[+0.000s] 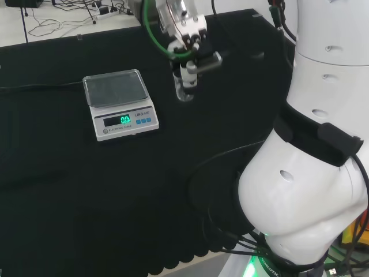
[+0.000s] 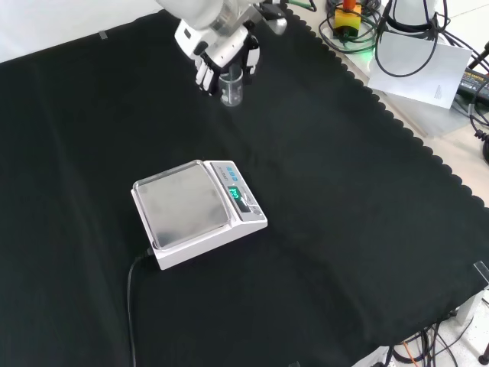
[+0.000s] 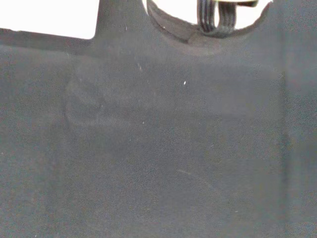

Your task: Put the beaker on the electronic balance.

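Balance (image 2: 200,214) sits nearest in the front view, pan bare. Beaker (image 2: 231,88) is held in the air well beyond it, hand (image 2: 221,57) curled around it. Light, slippery, fragile glass; best taken mid-wall.

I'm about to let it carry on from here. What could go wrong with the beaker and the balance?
1. The beaker is clear glass, and the hand closes around it from above; it might slip or tip as it is carried or set down.
2. The electronic balance has a raised pan; a low carry could knock the beaker's base against its edge.
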